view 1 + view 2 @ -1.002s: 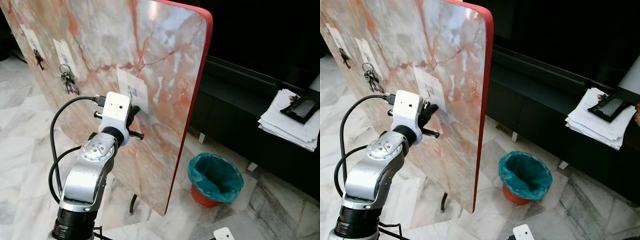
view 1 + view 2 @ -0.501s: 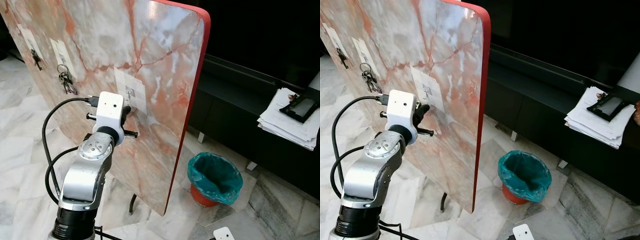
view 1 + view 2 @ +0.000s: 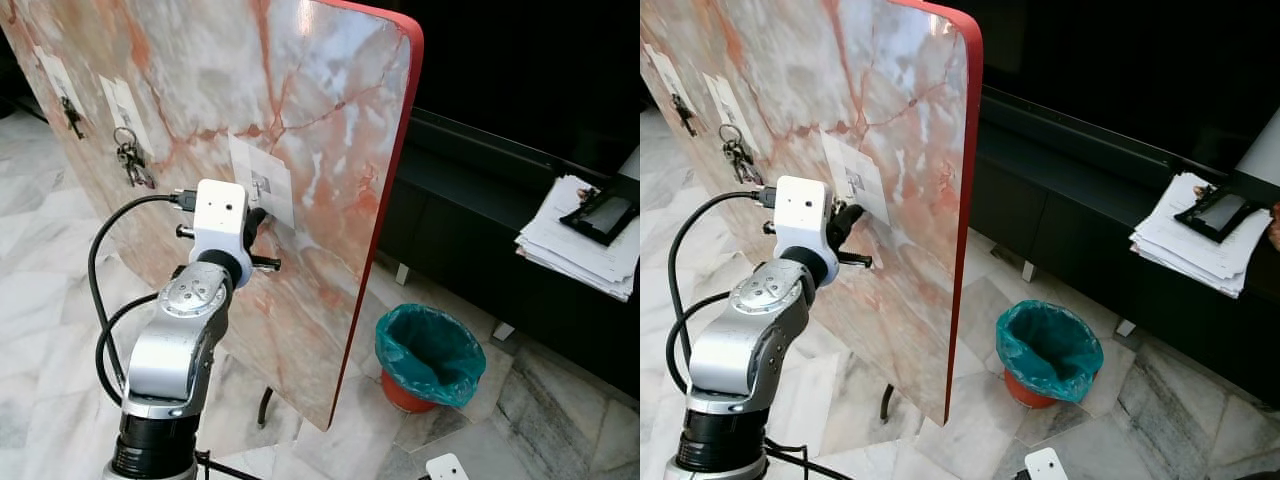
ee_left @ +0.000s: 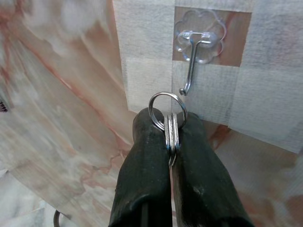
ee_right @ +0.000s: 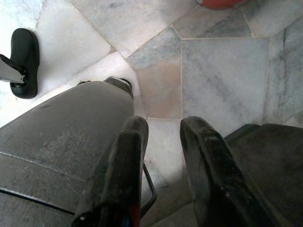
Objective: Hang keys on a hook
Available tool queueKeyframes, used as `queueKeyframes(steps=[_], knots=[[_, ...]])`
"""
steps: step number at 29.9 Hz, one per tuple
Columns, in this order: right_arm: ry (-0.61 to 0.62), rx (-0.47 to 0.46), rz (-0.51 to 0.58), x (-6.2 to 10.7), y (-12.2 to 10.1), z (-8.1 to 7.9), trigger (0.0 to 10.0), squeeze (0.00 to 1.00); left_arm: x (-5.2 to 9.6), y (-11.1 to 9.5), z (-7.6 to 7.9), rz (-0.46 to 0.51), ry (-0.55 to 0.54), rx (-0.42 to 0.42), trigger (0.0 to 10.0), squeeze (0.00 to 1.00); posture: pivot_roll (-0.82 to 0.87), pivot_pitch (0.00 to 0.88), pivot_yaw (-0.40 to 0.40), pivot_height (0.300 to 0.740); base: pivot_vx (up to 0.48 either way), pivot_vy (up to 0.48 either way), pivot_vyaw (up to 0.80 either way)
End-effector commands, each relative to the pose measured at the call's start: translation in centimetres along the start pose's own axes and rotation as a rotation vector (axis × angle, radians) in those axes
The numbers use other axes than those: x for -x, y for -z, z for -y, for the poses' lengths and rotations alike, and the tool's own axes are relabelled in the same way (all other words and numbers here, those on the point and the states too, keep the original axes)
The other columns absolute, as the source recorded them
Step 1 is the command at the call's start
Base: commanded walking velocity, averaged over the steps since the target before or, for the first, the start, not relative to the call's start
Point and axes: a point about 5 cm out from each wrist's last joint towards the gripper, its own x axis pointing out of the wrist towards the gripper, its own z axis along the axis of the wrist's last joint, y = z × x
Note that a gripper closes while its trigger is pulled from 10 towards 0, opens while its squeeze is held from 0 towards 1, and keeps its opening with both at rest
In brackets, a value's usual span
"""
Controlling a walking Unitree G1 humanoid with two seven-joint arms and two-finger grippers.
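- The silver left arm (image 3: 178, 350) is reaching forward and up, its white wrist block (image 3: 220, 218) raised — the left gripper (image 4: 169, 124) is pressing its two black fingers tightly together.
- The right gripper (image 5: 163, 127) is hanging downward, its black fingers parted.

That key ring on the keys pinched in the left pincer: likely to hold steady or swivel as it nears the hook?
The key ring is thin, smooth metal, looped through the keys clamped by the left pincer, so it may pivot if it bumps the hook. It looks stiff and light. The clear hook base seems stuck on, so a hard push might loosen it.
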Motion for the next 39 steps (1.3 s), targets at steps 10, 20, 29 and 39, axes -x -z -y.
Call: queueKeyframes(steps=[10,20,29,39], knots=[[-0.007,0.01,-0.026,0.0,0.6,-0.6,10.0,0.0,0.0,0.8,0.2,-0.025,0.056,0.019,10.0,0.0,-0.08,0.0,-0.006,0.74,0.0,0.0,0.0],[-0.002,0.016,-0.031,0.0,0.7,-0.7,10.0,0.0,0.1,1.3,-0.1,-0.038,0.052,-0.005,10.0,0.0,-0.07,0.0,-0.014,0.74,0.0,0.0,0.0],[-0.001,0.039,-0.039,0.0,1.0,-0.8,10.0,0.0,0.1,0.9,-0.7,-0.014,0.021,-0.023,10.0,0.0,-0.07,0.0,-0.016,0.74,0.0,0.0,0.0],[-0.001,0.04,-0.064,0.1,2.0,-1.1,10.0,0.0,-0.5,0.8,-0.4,-0.006,0.041,-0.02,10.0,0.0,-0.06,0.0,-0.013,0.74,0.0,0.0,0.0]])
